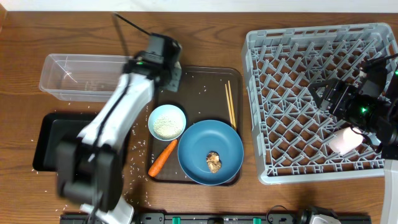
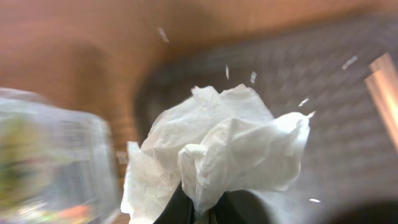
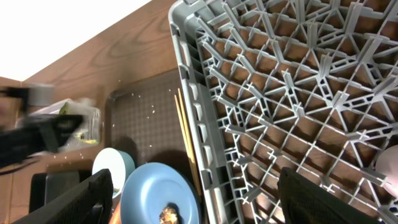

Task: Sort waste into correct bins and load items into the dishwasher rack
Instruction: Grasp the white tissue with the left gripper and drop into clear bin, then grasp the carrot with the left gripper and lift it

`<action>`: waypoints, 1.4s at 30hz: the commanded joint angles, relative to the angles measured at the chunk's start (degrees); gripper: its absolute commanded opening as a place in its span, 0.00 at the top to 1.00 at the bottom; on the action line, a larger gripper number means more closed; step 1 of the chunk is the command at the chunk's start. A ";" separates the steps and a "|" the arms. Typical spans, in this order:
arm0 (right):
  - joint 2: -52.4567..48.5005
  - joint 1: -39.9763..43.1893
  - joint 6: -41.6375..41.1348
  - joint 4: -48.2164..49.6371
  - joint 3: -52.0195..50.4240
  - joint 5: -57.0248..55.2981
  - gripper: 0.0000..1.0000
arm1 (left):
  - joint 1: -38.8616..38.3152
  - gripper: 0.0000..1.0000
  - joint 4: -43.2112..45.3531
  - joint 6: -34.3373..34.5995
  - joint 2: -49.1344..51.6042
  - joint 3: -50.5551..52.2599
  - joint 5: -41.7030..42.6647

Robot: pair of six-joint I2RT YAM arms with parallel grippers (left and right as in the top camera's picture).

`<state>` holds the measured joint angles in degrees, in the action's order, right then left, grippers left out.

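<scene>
Crumpled white napkin (image 2: 217,149) up close, bunched in soft folds, its lower edge pinched between the left fingers (image 2: 179,210), which are closed tight on it. Held above a corner of the brown serving tray (image 2: 323,81), with the clear tub (image 2: 56,168) just left of those fingers, blurred, a yellow-green smear showing through its wall. Beyond the napkin, loose rice grains (image 2: 252,77) scattered on the tray.

Over the grey rack (image 3: 298,81), right fingers (image 3: 81,202) spread wide, gripping nothing. Just to their right, pale-pink cup (image 3: 392,163) lying in the rack. To their left, past the rack wall: chopsticks (image 3: 185,140) side by side on the tray, blue dish (image 3: 158,196) carrying a brown lump (image 3: 168,214), white bowl (image 3: 112,165).

Seen from overhead, orange carrot (image 1: 163,158) lying at the tray's edge beside bowl and dish, and black tray (image 1: 50,137) on the worktop (image 1: 205,37) next to the tub.
</scene>
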<state>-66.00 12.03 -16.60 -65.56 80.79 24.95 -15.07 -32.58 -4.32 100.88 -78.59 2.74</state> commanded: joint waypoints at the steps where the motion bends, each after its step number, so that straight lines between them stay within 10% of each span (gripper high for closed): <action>1: -0.02 -0.39 -0.76 -0.02 0.02 -0.09 0.22 | 3.15 0.94 -1.44 0.50 -6.80 -1.53 -0.92; 9: -0.02 -0.39 -0.76 -0.02 0.02 -0.09 0.22 | 16.57 0.93 -1.33 4.59 -5.03 -1.46 -0.81; 10: -0.02 -0.39 -0.76 -0.02 0.02 -0.09 0.21 | 18.01 0.88 -0.94 5.09 -3.89 -1.46 -0.33; 12: -0.02 -0.39 -0.76 0.02 0.02 -0.11 0.21 | 19.61 0.37 -0.39 5.07 -1.92 -1.46 1.16; 13: -0.02 -0.39 -0.76 0.00 0.02 -0.09 0.21 | 20.04 0.32 -0.37 5.07 -1.22 -1.49 2.03; 42: -0.02 -0.39 -0.72 -1.11 0.02 -0.11 0.14 | -1.46 0.37 -30.08 10.69 -23.71 0.76 5.18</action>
<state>-66.00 12.03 -16.60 -66.57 80.79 24.84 -14.76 -61.80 2.39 76.73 -79.46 11.55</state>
